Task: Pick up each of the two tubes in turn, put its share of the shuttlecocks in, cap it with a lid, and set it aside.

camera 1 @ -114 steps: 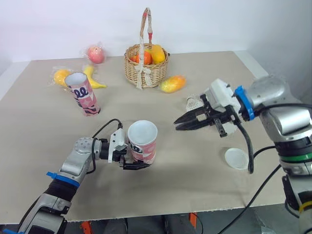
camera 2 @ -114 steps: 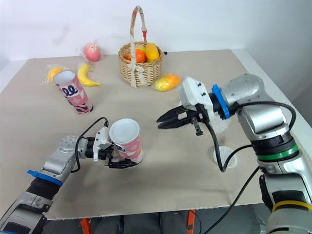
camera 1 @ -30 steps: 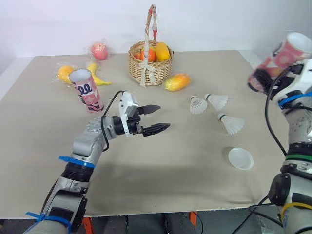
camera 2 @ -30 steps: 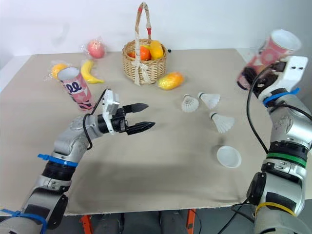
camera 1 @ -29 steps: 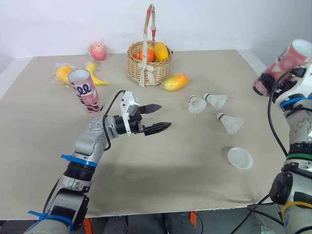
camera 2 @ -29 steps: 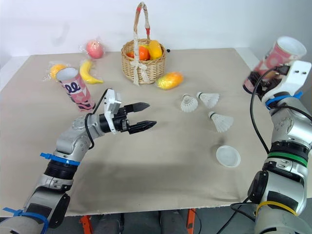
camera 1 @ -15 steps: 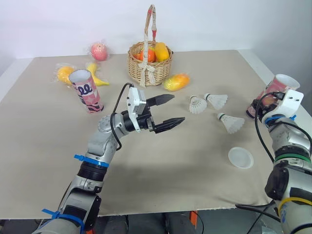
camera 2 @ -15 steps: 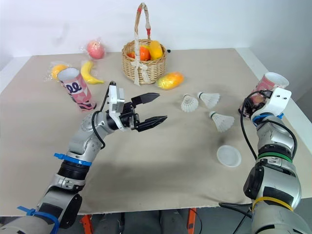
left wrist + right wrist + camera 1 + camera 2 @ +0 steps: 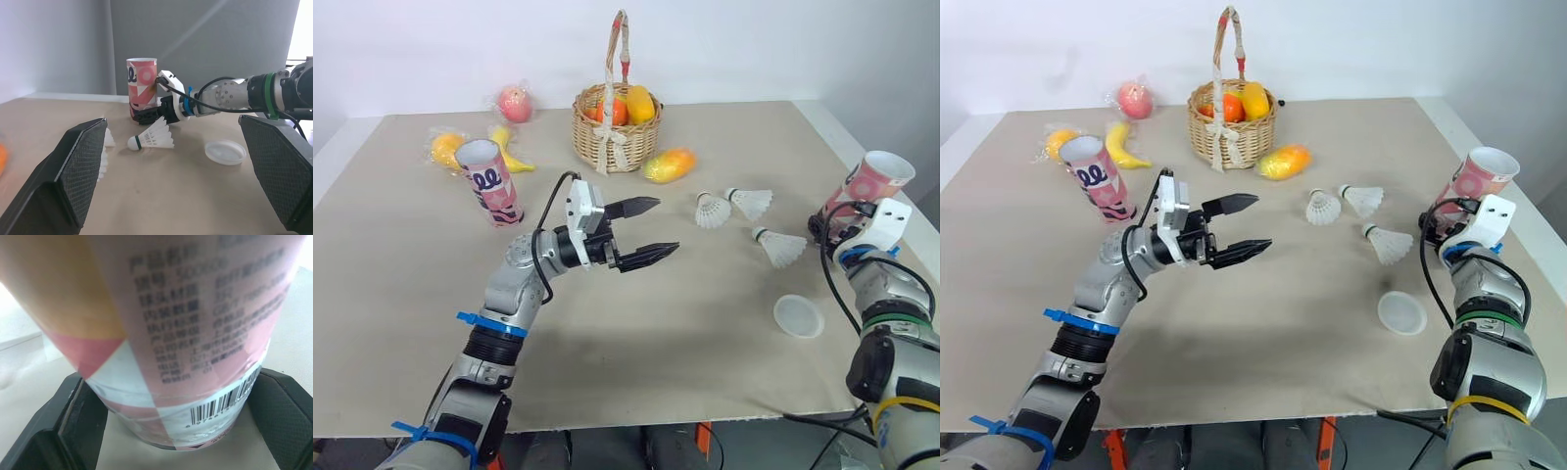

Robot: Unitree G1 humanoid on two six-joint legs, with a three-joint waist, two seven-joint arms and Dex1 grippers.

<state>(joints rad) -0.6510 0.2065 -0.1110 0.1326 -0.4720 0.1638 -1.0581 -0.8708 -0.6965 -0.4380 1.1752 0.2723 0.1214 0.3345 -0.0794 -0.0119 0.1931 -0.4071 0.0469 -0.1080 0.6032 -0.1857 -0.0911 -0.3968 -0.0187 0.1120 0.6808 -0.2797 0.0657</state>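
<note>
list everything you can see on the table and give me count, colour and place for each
tubes: 2, pink patterned; left tube upright at far left, right tube at the table's right edge
shuttlecocks: 3, white, lying loose right of centre
lid: 1, white, flat, near the right front
basket: 1, tan wicker, far centre, holding orange and yellow fruit
mango: 1, yellow-orange, beside the basket
banana: 1, yellow, far left
wrapped fruit: 2, one orange, one pink, far left
table: 1, beige
left gripper: open, above the table's middle
right gripper: clamped on the right tube's base
</note>
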